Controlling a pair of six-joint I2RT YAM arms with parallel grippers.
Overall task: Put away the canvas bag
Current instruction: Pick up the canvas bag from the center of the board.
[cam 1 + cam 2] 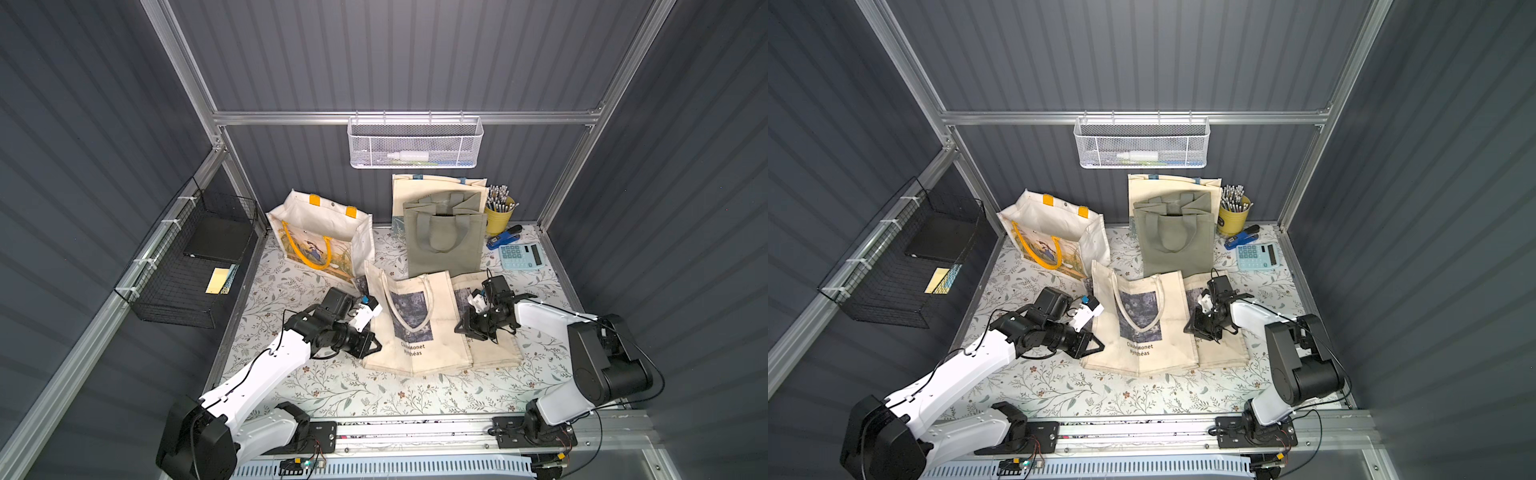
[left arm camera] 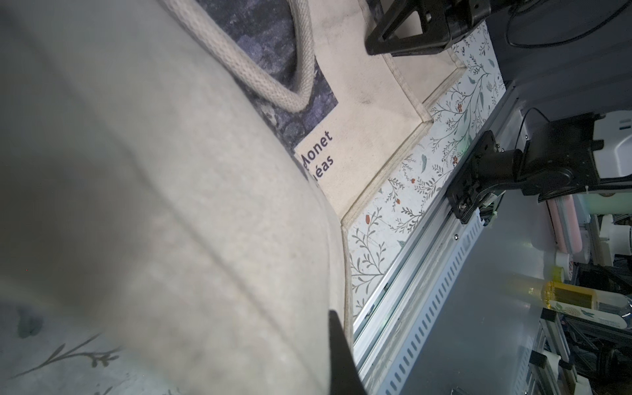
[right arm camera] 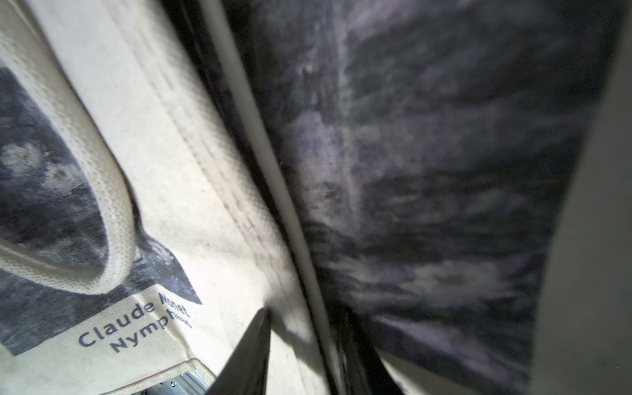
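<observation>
item: canvas bag [image 1: 419, 332], cream, monet print. lies flat at centre frame on the floral table [image 1: 332, 386] in both top views.
handling, judged: light, limp, not fragile. it will sag and fold, so take it by a side seam or the strap [image 2: 239, 65].
left gripper [image 1: 376, 347]: fingers pressed together, pinching the bag's left edge, with cloth raised against the wrist lens.
right gripper [image 1: 465, 329]: fingers narrowly apart astride a bag edge, right of centre. cannot tell if it grips.
</observation>
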